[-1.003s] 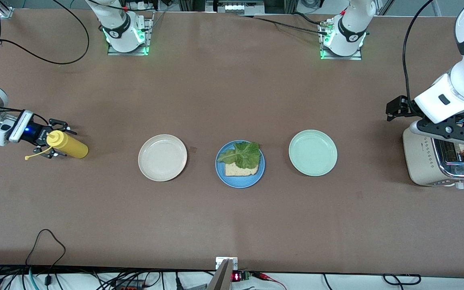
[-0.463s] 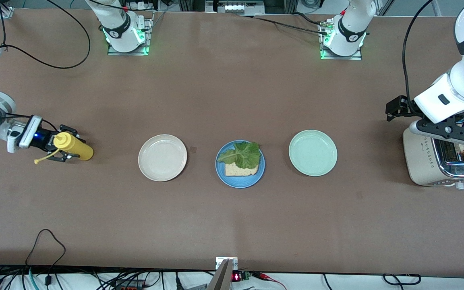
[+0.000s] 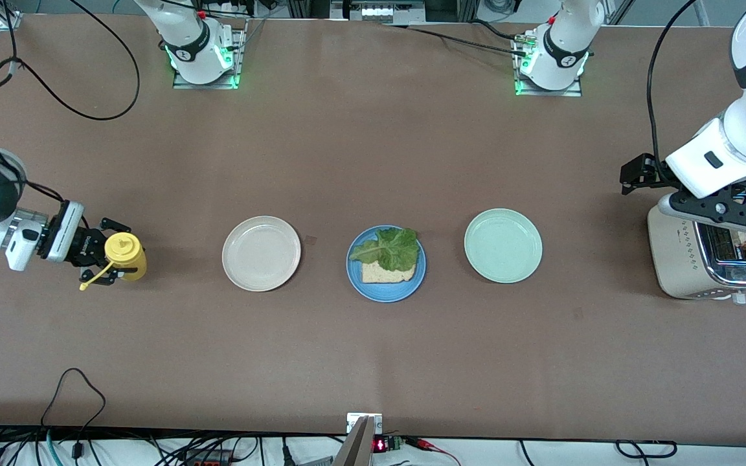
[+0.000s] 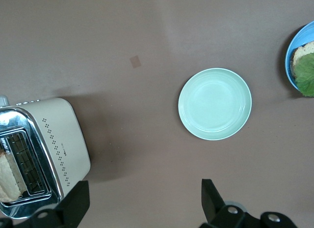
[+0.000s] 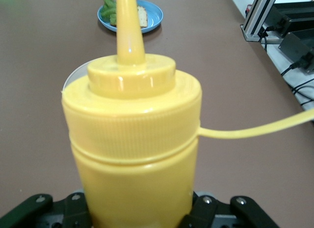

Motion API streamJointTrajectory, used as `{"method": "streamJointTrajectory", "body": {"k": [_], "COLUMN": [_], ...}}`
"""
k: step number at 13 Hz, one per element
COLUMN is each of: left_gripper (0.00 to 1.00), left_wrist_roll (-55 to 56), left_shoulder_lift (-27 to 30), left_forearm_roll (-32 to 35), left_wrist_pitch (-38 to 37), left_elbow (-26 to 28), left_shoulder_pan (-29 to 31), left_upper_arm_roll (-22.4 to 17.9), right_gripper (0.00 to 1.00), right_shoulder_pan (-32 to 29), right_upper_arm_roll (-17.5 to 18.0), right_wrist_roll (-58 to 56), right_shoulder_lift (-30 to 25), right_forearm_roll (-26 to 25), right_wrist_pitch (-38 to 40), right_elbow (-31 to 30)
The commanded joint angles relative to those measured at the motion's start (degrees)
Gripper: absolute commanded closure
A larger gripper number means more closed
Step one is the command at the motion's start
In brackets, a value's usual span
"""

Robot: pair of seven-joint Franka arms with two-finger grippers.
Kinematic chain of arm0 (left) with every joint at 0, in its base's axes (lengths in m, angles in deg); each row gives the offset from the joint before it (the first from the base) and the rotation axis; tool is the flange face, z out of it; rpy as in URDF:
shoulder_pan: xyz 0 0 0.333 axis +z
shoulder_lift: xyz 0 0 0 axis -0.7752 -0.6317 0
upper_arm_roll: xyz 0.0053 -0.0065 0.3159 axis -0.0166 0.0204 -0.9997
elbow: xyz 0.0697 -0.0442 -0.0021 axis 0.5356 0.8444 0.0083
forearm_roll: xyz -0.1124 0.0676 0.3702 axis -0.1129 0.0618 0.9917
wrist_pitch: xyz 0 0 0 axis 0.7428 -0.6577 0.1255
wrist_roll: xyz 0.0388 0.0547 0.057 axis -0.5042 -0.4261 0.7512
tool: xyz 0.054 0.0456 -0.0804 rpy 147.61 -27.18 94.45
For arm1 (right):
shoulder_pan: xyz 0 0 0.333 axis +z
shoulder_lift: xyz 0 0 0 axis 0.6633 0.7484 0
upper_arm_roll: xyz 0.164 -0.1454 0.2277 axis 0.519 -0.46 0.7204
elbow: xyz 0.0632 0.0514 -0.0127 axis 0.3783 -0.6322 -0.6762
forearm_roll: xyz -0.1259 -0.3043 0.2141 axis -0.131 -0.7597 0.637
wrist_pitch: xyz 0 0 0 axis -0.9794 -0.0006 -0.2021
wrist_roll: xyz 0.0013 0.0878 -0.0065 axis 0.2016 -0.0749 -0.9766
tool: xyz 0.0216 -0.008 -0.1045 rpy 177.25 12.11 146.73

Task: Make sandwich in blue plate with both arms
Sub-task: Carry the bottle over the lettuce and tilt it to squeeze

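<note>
The blue plate [image 3: 355, 285] sits mid-table with one toasted bread slice [image 3: 386, 274] on it and a green lettuce leaf [image 3: 391, 251] on top. It also shows in the left wrist view [image 4: 289, 66] and the right wrist view [image 5: 154, 19]. My right gripper [image 3: 114, 254] is at the right arm's end of the table, shut on a yellow squeeze bottle [image 3: 125, 254] held upright with its cap strap hanging loose. The bottle fills the right wrist view [image 5: 132, 154]. My left gripper [image 3: 723, 213] hangs open and empty over the toaster [image 3: 677, 259].
A bread slice [image 4: 7, 176] stands in a slot of the toaster [image 4: 54, 139]. A cream-white plate [image 3: 261, 253] lies between the bottle and the blue plate. A mint-green plate [image 3: 502, 245] lies between the blue plate and the toaster.
My right gripper has swung the yellow bottle from lying sideways to upright and shifted it a little toward the cream plate and the front camera. The left arm has not moved.
</note>
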Motion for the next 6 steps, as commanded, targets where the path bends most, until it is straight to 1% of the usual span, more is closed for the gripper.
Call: {"method": "streamJointTrajectory", "body": {"k": [1,4,6], "left_gripper": [0.00,0.00,0.00], "left_wrist_roll": [0.48,0.48,0.39], "left_shoulder_lift": [0.28,0.28,0.28], "left_forearm_roll": [-0.72,-0.72,-0.72], "left_wrist_pitch": [-0.38,-0.38,-0.38], "left_elbow": [-0.49,-0.40,-0.40], "left_shoulder_pan": [0.23,0.23,0.23], "left_upper_arm_roll": [0.30,0.30,0.21], "right_gripper": [1.00,1.00,1.00], "right_shoulder_pan": [5.73,12.50,16.46], "right_upper_arm_roll": [-0.55,-0.55,-0.55], "right_wrist_roll": [8.54,19.95,30.41], "right_shoulder_lift": [-5.47,-7.67,-8.90], "right_forearm_roll": [-6.10,-15.14,-23.22], "right_wrist_pitch": [-3.79,-8.55,-9.17], "right_elbow": [-2.71,-2.71,-2.71]}}
